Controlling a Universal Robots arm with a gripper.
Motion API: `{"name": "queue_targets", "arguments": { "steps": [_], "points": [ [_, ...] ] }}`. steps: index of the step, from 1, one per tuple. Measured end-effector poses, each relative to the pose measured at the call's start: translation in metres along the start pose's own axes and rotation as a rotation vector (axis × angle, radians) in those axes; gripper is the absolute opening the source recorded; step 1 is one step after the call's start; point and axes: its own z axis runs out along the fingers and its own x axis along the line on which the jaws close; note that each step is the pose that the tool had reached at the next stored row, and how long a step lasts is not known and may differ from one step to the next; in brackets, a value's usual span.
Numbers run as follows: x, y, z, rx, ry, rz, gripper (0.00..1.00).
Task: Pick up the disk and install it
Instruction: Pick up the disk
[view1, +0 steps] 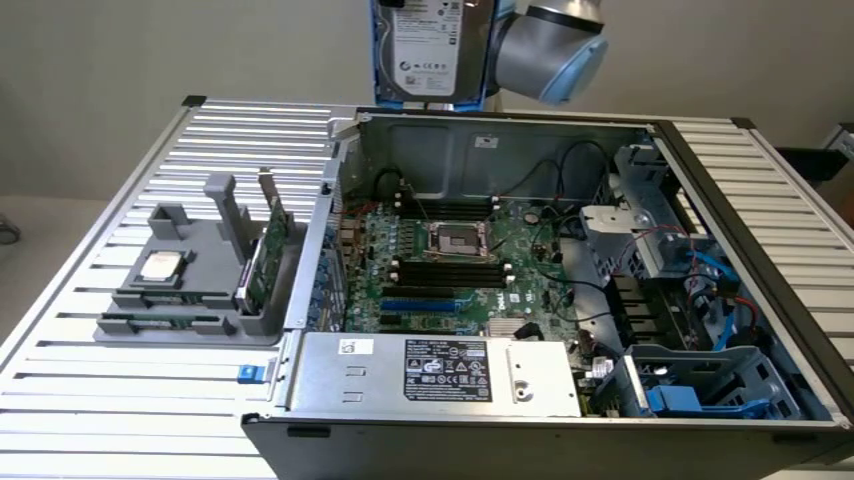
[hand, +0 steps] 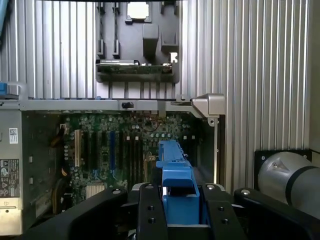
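Gripper (hand: 180, 212) pinching the disk (view1: 420, 50). In the wrist view my black fingers (hand: 147, 210) sit either side of the blue carrier, pressed onto its flanks.

- Disk position: lifted, on edge, with the label facing the exterior camera. It hangs above the far wall of the open computer case (view1: 747, 250), well clear of it. In the wrist view its blue edge (hand: 175, 167) hangs over the motherboard (view1: 454, 260).
- Likely destination: the drive cage (view1: 707, 385) at the near corner on the exterior view's right, where other blue carriers sit. That is my reading, not certain.
- Grey fixture (view1: 200, 300) on the slatted table (view1: 107, 400), on the exterior view's left, holds the CPU chip (view1: 163, 266) and the green card (view1: 274, 255). Both are well away from me.

Handling notes, as judgement:
- Carry high over the board, because the cables (view1: 727, 290) near the cage could snag a low corner.
- Hold the carrier square to the slot before any descent, since a tilted carrier would likely jam on the rails.
- The grip is on plastic, so firm and steady beats hard.
- The power supply (view1: 441, 375) runs along the near wall, so stay off it.
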Motion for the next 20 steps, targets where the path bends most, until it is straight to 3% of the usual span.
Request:
{"name": "queue_targets", "arguments": {
  "steps": [20],
  "points": [
    [0.041, -0.0557, -0.0221, 0.0, 0.0, 0.0, 0.33]
  ]
}}
